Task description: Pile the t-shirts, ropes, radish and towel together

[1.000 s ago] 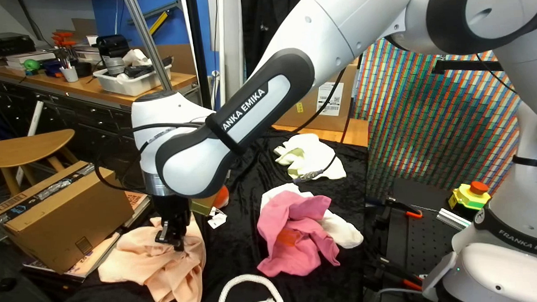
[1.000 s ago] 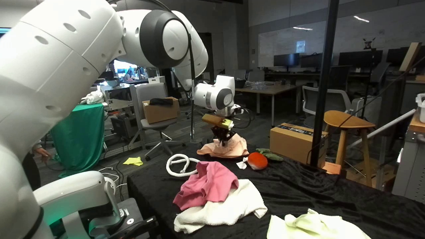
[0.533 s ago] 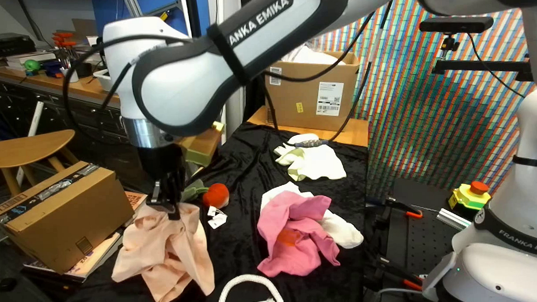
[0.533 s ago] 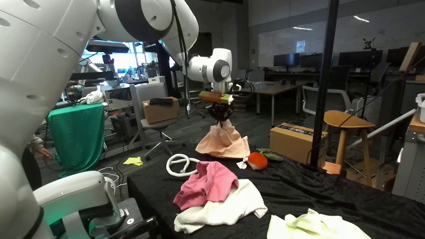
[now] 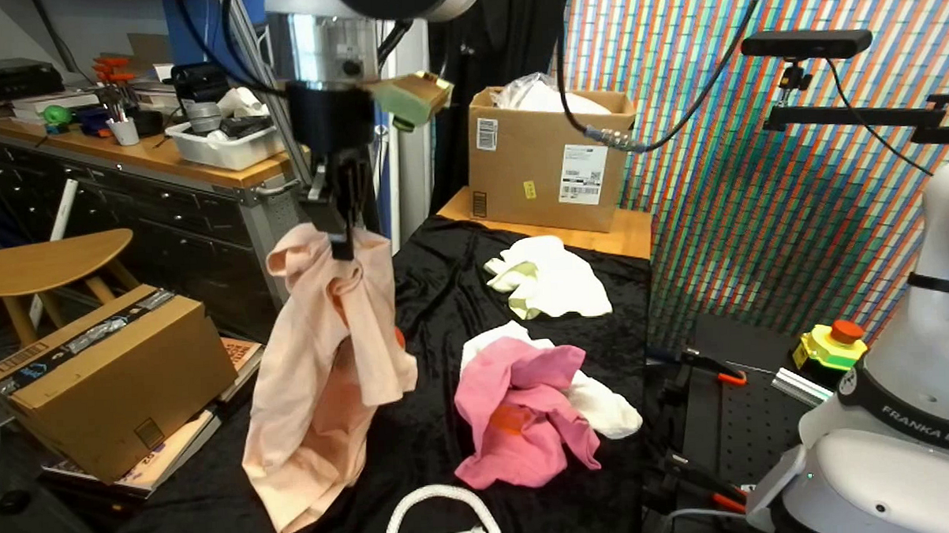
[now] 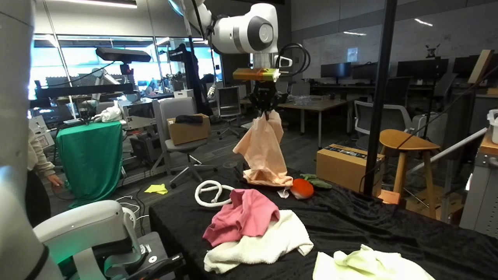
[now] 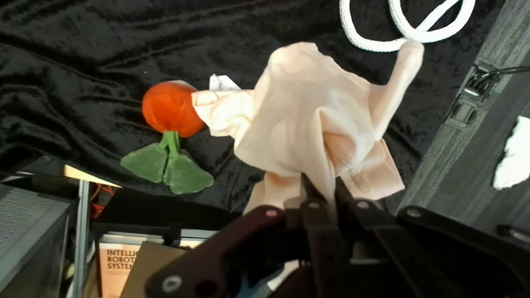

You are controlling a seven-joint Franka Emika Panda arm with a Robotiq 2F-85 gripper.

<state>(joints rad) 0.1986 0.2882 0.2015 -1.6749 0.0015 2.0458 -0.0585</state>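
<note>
I hang from my wrist (image 6: 249, 34) high above the surface (image 5: 419, 446), near the edge farthest from my base (image 5: 884, 473); in both exterior views my gripper (image 6: 266, 115) points straight down. My fingers (image 7: 343, 194) are pinched together on a fold of the peach t-shirt (image 7: 290, 126). In the wrist view my outer links (image 7: 455, 235) splay to either side, while the inner ones run close alongside each other. My forearm (image 6: 205, 17) comes in at the top of an exterior view, partly cut off there. Above my fingers a yellow-and-orange block (image 6: 255, 74) juts sideways from the wrist, just below a silver collar (image 5: 329, 51). My base stands upright, well apart from my gripper.
</note>
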